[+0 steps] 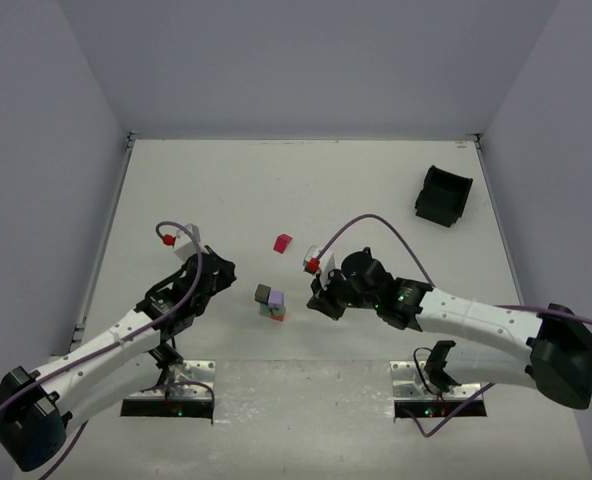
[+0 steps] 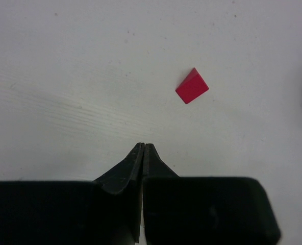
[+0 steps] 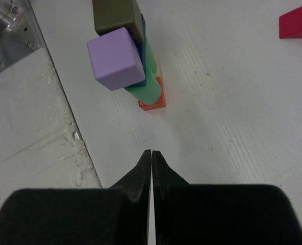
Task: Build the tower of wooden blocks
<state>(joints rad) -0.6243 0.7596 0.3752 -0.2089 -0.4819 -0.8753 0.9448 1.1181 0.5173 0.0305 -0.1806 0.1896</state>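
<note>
The tower stands mid-table between the two arms. In the right wrist view it rises from a red block through a green cylinder and a blue piece to a purple cube and an olive block side by side at its summit. A loose magenta-red wedge block lies beyond it, and shows in both wrist views. My left gripper is shut and empty, left of the tower. My right gripper is shut and empty, just right of it.
A black plastic bin sits tipped at the far right of the table. Metal base plates lie along the near edge. Grey walls close in the table on three sides.
</note>
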